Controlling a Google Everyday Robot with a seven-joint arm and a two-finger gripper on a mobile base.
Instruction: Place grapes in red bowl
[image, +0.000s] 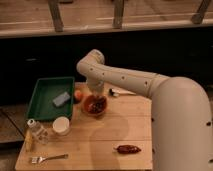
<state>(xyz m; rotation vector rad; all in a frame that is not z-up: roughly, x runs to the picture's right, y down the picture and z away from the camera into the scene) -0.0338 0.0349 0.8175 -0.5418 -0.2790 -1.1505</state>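
**Mia:** Where is the gripper (96, 96)?

**Ben:** It hangs at the end of the big white arm (125, 80), right over the red bowl (94, 106). It points down into it.

**Mia:** Is it holding something?

**Ben:** I cannot tell. That part is too dark and small to see.

**Mia:** Where are the grapes (99, 104)?

**Ben:** There is a dark bumpy bunch inside the red bowl, just under the gripper. I cannot tell if the gripper touches it.

**Mia:** Where is the bowl?

**Ben:** On the wooden table (100, 140), near the back, about in the middle. A little orange fruit (78, 94) sits just beside it on the left.

**Mia:** What else is on the table?

**Ben:** A green tray (42, 102) is on the left, with a small gray block (61, 99) in it. A white cup (61, 125) stands in front of the tray. A small bottle (35, 129) is next to the cup. A fork (48, 158) lies at the front left. A long dark red pepper (128, 149) lies at the front right. A spoon (120, 92) lies at the back, right of the bowl.
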